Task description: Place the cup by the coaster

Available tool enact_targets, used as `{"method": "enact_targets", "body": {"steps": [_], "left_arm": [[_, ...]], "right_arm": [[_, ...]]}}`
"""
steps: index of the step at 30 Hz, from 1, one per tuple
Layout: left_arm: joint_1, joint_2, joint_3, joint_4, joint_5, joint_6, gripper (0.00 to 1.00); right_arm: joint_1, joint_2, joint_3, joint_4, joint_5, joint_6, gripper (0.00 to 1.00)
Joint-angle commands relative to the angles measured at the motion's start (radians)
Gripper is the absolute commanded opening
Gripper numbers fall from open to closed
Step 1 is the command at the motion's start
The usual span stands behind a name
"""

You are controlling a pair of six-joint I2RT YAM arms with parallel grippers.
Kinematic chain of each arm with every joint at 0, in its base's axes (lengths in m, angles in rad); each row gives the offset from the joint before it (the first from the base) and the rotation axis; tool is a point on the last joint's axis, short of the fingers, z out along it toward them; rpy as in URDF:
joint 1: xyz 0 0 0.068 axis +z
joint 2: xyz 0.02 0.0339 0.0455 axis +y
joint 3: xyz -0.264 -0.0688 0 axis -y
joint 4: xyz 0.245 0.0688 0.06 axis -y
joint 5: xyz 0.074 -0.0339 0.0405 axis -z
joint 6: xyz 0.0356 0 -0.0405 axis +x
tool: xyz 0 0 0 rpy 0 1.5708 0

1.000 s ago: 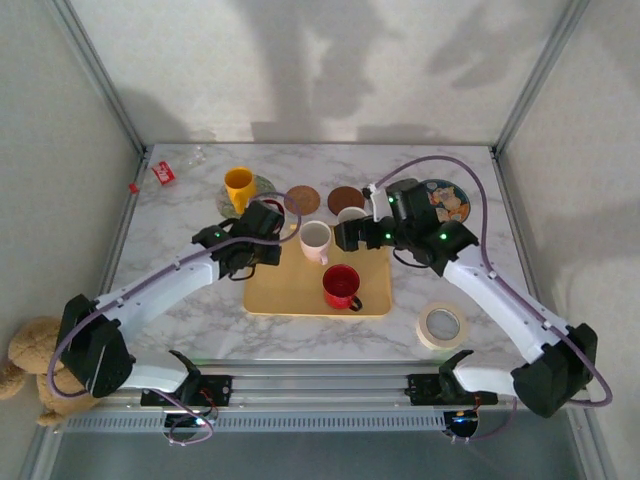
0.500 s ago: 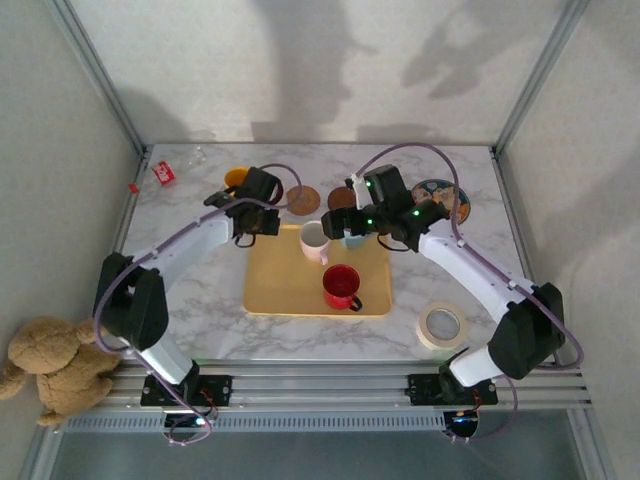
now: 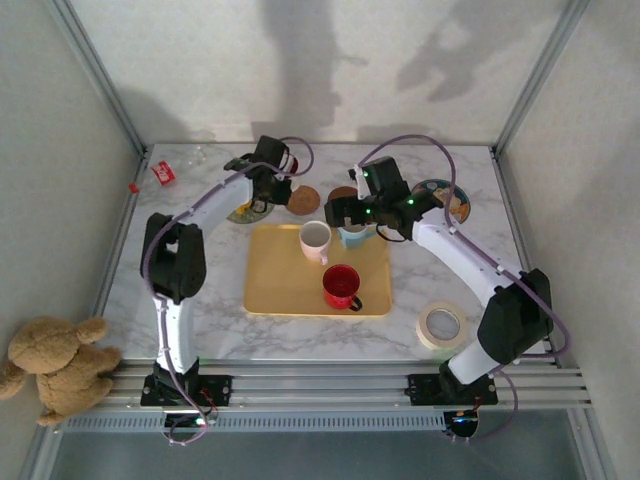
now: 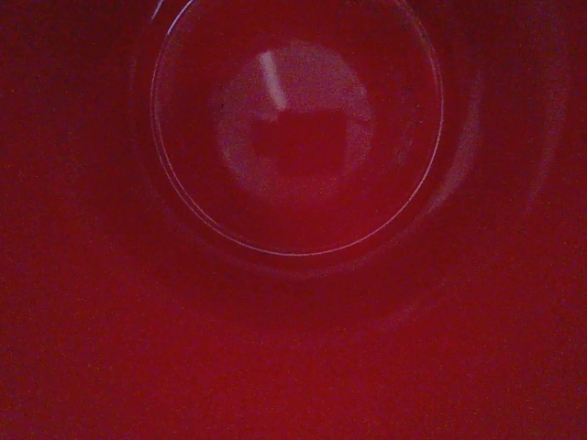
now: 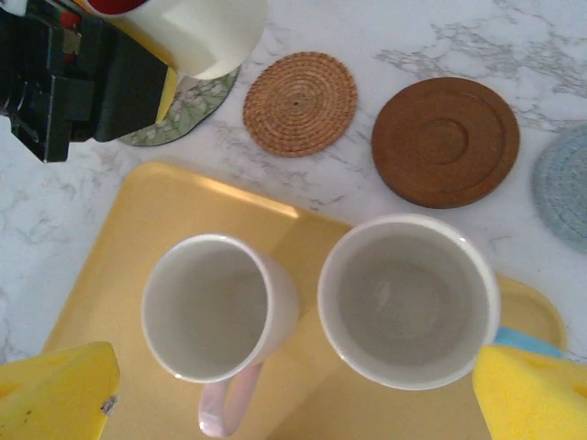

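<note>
The cup [image 5: 206, 32], pale outside and red inside, stands over the patterned coaster [image 5: 197, 105] at the back left. My left gripper [image 3: 268, 183] is shut on its wall, a yellow pad against its side. The left wrist view looks straight down into the cup's red inside [image 4: 293, 137]. A woven coaster [image 5: 300, 103] and a brown wooden coaster [image 5: 445, 140] lie just right of it. My right gripper [image 5: 293, 403] hangs open above a pink-handled white cup [image 5: 215, 307] and a wider pale blue cup [image 5: 408, 298] on the yellow tray [image 5: 101, 238].
A red cup [image 3: 341, 285] also stands on the tray [image 3: 275, 295]. A picture plate [image 3: 447, 200] lies back right. A tape roll [image 3: 441, 325] is front right and a red-white wrapper [image 3: 163, 173] back left. A teddy bear [image 3: 55, 365] sits off the table's left edge.
My left arm has stretched toward the back and now covers the spot over the patterned coaster where a yellow cup showed. My right gripper has shifted back, over the pink-handled cup and the pale blue cup.
</note>
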Motion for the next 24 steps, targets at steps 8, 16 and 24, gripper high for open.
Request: {"method": "enact_targets", "body": {"steps": [8,16,24], "left_arm": [[0.003,0.114,0.135,-0.026,0.061,0.071,0.0],[0.002,0.133,0.125,-0.007,0.072,0.071,0.0],[0.002,0.16,0.128,0.002,0.096,0.074,0.0]], "right_arm": [[-0.047,0.047,0.043,-0.022,0.017,0.033,0.99],[-0.056,0.061,0.043,-0.014,-0.004,0.037,0.99],[-0.058,0.074,0.051,-0.017,-0.015,0.042,0.99]]}}
